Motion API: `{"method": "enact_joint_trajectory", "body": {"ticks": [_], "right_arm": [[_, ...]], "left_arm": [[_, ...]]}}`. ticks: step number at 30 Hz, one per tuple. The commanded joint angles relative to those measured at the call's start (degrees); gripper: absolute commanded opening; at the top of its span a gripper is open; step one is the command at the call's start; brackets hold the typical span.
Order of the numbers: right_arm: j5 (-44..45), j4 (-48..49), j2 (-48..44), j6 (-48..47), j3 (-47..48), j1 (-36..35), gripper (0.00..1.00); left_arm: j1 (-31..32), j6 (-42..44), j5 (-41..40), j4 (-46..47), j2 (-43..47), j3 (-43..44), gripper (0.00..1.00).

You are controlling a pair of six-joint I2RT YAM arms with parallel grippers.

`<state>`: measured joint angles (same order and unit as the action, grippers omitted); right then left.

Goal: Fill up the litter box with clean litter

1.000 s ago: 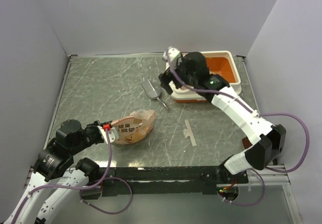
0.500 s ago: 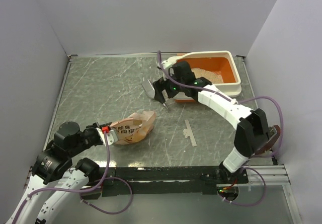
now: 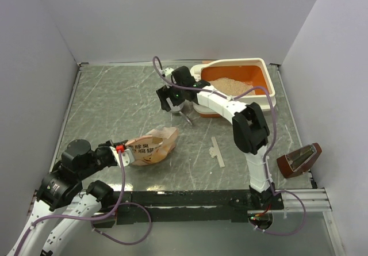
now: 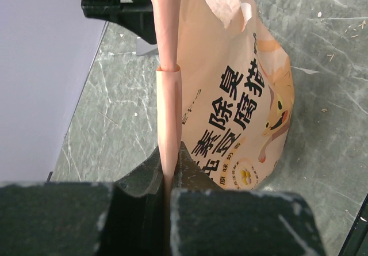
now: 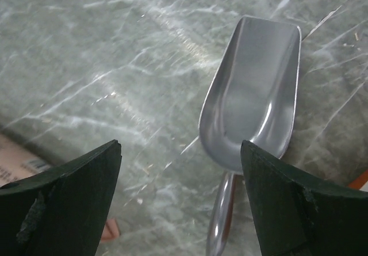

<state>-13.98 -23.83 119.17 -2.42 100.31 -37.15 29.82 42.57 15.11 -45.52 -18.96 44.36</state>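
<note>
The litter box (image 3: 273,89) sits at the far right with clean litter (image 3: 233,86) heaped inside, just right of the right gripper (image 3: 171,100). Its jaws gape wide over a metal scoop (image 5: 253,89). At near left, the left gripper (image 4: 168,167) pinches the edge of the printed bag (image 4: 230,95).

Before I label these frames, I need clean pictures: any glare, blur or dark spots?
Top view: even light, sharp, only faint sheen on the table. Left wrist: bag print crisp, left gripper dark and soft. Right wrist: scoop shows mild glare, right gripper dark, blurred.
</note>
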Motion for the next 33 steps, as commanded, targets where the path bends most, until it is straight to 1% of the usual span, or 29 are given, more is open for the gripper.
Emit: {"method": "enact_joint_trajectory", "body": {"ticks": [1,2,5,9,15,20,23,24,26,27,32,33], "right_arm": [[2.6,-2.3,4.3,-0.2,7.7,0.2,0.88],[2.6,-4.3,5.4,-0.4,10.1,0.1,0.86],[2.9,-6.1,9.0,-0.8,12.7,0.0,0.84],[3.2,-6.8,11.0,-0.7,13.0,0.0,0.79],[4.2,-9.3,13.9,-1.3,14.9,-0.2,0.68],[5.6,-10.1,15.0,-1.9,14.8,-0.6,0.63],[6.0,-10.4,15.3,-2.0,15.1,-0.7,0.37],[6.1,-10.4,15.5,-2.0,15.3,-0.7,0.22],[7.0,-10.8,15.6,-1.9,15.9,-1.0,0.04],[7.4,-10.9,15.7,-1.9,16.0,-0.9,0.00],[7.2,-8.6,14.3,-2.5,13.8,-1.3,0.00],[6.9,-8.3,13.4,-2.7,13.4,-1.4,0.00]], "left_arm": [[0.1,0.2,2.6,7.7,0.4,2.5,0.01],[0.1,0.3,2.5,7.7,0.3,2.6,0.01],[0.1,0.3,2.1,7.6,0.2,2.6,0.01],[0.1,0.2,1.9,7.5,0.2,2.6,0.01],[0.1,0.1,1.9,7.6,0.3,2.4,0.01],[0.1,0.2,1.9,7.5,0.2,2.6,0.01],[0.1,0.1,1.7,7.5,-0.1,2.9,0.07],[0.1,0.1,1.1,7.7,-0.1,3.0,0.12],[0.1,-0.2,0.9,7.8,-0.3,3.3,0.15],[0.1,0.1,1.1,7.6,-0.3,3.5,0.19],[0.1,0.1,0.2,6.7,-0.8,4.8,0.27],[0.1,0.1,0.1,6.2,-1.0,6.3,0.31]]}}
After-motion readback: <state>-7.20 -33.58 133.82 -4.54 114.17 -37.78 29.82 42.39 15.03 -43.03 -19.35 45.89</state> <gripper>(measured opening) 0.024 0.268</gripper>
